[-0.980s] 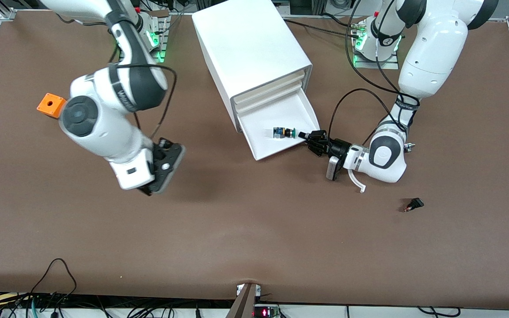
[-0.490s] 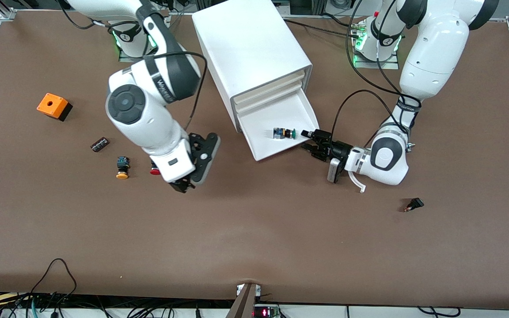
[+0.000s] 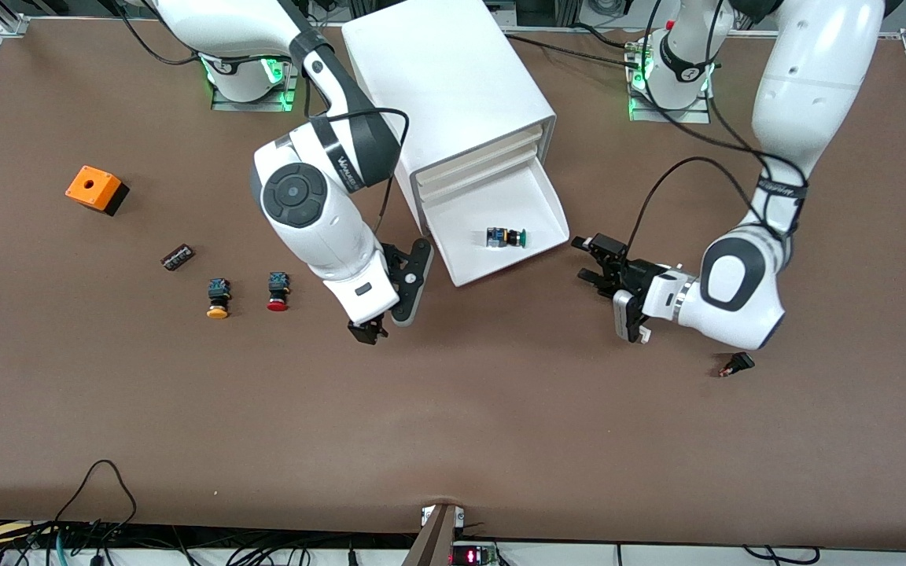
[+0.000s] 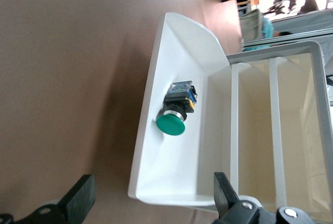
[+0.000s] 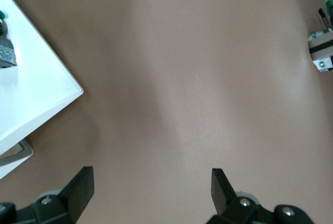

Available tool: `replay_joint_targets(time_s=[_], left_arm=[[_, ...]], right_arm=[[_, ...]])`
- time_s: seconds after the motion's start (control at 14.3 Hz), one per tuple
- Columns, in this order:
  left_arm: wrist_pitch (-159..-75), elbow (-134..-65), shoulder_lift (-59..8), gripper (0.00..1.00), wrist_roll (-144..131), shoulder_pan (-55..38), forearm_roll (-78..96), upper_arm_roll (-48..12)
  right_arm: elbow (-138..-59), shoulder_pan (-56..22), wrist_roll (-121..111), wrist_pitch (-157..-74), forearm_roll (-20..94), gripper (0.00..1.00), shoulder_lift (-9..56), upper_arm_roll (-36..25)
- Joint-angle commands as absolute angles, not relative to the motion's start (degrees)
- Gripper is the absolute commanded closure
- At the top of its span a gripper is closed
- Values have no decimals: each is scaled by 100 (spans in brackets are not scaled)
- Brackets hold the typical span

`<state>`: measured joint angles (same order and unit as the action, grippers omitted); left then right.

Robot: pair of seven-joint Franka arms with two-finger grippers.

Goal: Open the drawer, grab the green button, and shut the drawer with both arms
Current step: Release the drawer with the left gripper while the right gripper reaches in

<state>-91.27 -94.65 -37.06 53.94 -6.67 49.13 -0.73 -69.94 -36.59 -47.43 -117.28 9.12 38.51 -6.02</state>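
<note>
1. Front view is showing a smooth white box cabinet [image 3: 453, 94] standing on the matte brown worktop [image 3: 500, 424], its lowest drawer [image 3: 469, 271], a shallow white tray with a flared lip, sitting pulled out toward the camera.
2. The button [image 3: 506, 236] is lying on its side on the drawer's floor: a glossy round green cap, a black collar and a boxy blue-grey body.
3. The left gripper [image 3: 593, 259] is hovering low just beside the drawer's corner toward the left arm's end of the worktop, its black jaws standing wide and holding nothing; the button is lying apart from them, inside the tray.
4. In the left wrist view the button [image 4: 176, 108] is sitting ahead of the spread jaws, roughly in line with the gap between them.
5. The right gripper [image 3: 368, 332] is hanging over bare worktop beside the drawer's other front corner, jaws wide and empty, with the button well clear of them.
6. Toward the right arm's end, a red-capped button [image 3: 278, 291], a yellow-capped button [image 3: 218, 299] and an orange box [image 3: 94, 189] are resting on the worktop.
</note>
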Motion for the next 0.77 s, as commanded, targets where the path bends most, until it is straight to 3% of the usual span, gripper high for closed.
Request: replay_joint_targets(time_s=[0.0,0.35,0.7], left_arm=[[-9097,-9510,-3122,0,4495,-729,4038,-123],[-8851,-9484,-2322,0,2218,-773,2465,-307],[-8465,-8738,-2031,0,1521,-765,1030,-369]], right_arm=[[-6794,-3893,-4773,-11681,835,0,3955,-668],[-6794,-4455,-4746,-11637,677,0,4157,-764],[-6803,-4789,-4737,-11637,703,0,4280,-773]])
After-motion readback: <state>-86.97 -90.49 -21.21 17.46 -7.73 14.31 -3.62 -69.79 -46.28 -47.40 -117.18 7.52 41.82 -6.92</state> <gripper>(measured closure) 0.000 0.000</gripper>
